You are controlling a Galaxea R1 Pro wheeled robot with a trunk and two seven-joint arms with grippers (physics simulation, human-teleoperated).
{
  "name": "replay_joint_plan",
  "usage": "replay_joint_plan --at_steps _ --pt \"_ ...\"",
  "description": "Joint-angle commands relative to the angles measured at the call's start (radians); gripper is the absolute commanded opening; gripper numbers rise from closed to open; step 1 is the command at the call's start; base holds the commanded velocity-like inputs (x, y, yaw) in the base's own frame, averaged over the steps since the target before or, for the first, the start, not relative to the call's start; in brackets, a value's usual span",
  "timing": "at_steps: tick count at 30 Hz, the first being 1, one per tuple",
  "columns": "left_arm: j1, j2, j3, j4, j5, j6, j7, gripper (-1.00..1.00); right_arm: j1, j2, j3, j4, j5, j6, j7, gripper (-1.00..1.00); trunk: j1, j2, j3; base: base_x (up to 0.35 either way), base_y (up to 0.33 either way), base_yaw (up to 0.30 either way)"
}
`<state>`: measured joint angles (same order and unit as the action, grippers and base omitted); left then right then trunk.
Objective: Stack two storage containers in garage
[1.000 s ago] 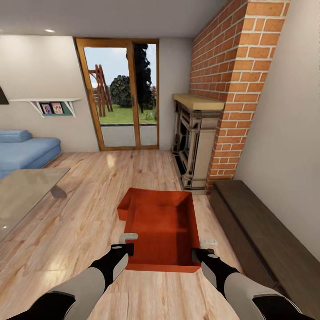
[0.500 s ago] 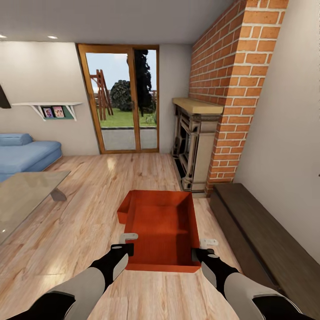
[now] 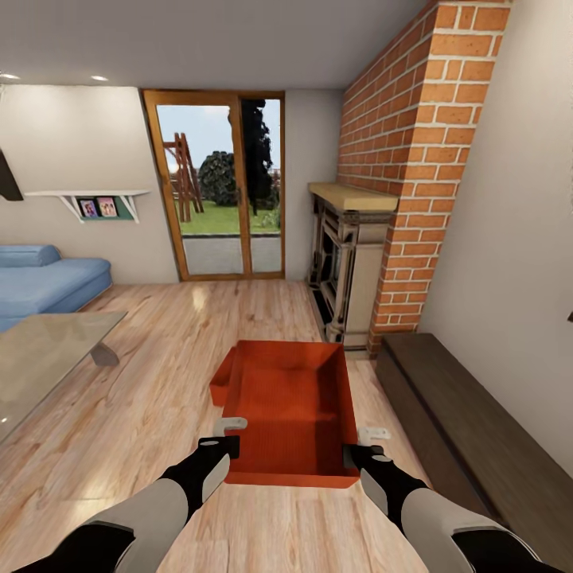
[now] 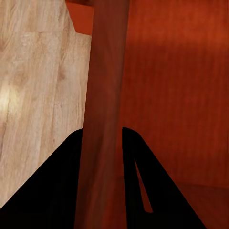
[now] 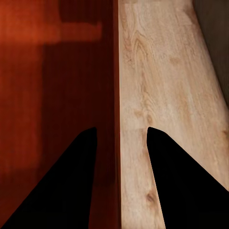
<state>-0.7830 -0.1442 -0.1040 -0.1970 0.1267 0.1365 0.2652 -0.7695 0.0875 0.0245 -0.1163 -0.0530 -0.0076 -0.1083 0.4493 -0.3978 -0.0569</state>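
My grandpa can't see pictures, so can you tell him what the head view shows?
Two robot arms hold an orange-red bin by its side walls, left gripper and right gripper, over a light wood floor. Ahead are glass doors and a brick fireplace, with a blue sofa at left.

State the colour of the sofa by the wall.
Blue; the sofa shows best in the head view.

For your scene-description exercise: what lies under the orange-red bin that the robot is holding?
Under the orange-red rectangular open-top bin, a second alike orange-red bin juts out at its far left corner; most of it is covered. Around both lies light wood-plank flooring. Whether the lower bin touches that flooring cannot be seen.
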Motion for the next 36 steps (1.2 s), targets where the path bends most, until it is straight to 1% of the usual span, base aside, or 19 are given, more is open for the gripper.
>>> replay_joint_plan --at_steps 1,36 --pt "-0.001 0.0 0.006 -0.006 -0.021 0.006 0.02 -1.0 -0.001 0.003 0.011 0.002 -0.018 0.0 0.002 -1.0 0.001 -0.002 -0.001 0.0 0.0 0.0" --pt "-0.001 0.0 0.006 -0.006 -0.021 0.007 0.02 -1.0 0.0 0.003 0.011 0.003 -0.018 0.0 0.002 -1.0 0.001 -0.002 0.055 0.0 0.0 0.0"
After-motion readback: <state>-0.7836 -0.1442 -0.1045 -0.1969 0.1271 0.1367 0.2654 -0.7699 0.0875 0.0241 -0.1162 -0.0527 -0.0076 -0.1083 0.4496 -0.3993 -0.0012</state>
